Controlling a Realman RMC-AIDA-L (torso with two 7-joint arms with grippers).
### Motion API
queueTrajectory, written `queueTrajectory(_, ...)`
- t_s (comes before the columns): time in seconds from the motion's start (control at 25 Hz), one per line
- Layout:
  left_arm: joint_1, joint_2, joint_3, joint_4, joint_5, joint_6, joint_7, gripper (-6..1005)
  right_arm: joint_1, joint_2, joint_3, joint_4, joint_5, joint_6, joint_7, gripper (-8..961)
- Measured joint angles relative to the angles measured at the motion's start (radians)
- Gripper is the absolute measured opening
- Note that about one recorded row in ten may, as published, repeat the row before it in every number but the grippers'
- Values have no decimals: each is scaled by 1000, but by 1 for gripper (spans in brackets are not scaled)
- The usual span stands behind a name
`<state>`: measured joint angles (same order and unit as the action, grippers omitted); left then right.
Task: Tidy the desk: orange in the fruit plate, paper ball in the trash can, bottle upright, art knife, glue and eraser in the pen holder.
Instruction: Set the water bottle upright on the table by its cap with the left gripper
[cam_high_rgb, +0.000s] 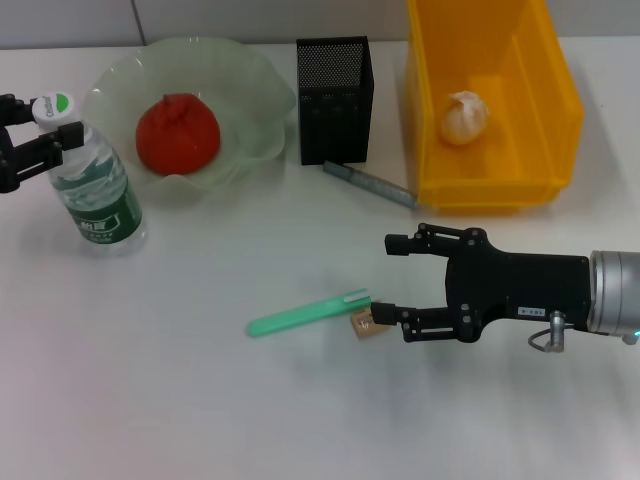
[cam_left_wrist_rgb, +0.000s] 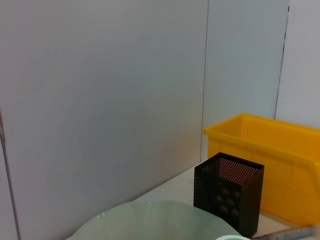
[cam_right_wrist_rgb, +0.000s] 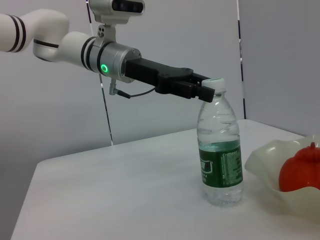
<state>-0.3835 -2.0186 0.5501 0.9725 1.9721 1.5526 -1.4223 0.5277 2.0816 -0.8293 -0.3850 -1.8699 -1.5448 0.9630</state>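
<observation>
Right tool (cam_high_rgb: 386, 279) spread beside eraser (cam_high_rgb: 364, 324); open desk (cam_high_rgb: 200, 400) around.

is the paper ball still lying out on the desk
No, the paper ball sits inside the yellow trash can in the head view, not on the desk surface.

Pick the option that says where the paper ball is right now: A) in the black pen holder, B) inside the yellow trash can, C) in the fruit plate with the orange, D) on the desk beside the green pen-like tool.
B: the paper ball lies on the floor of the yellow trash can, while the fruit plate holds only the orange.
</observation>
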Motion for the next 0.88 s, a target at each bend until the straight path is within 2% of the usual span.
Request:
queueTrajectory(0.36, 0, 0, -1, 1, -3, -6, 8, 506, 0, 0, 3, 0, 0, 0, 0, 831)
queueTrajectory(0.56, -1, 0, -1, 2, -3, -6, 8, 734, 0, 0, 4, 0, 0, 0, 0, 828)
queueTrajectory(0.72, -2, 1, -3, 4, -29, 2, 7, 747, 0, 1, 4, 0, 0, 0, 0, 826)
queueTrajectory(0.88, -3, 5, -4, 15, -112, 18, -2, 760, 0, 2, 6, 3, 0, 0, 0, 823)
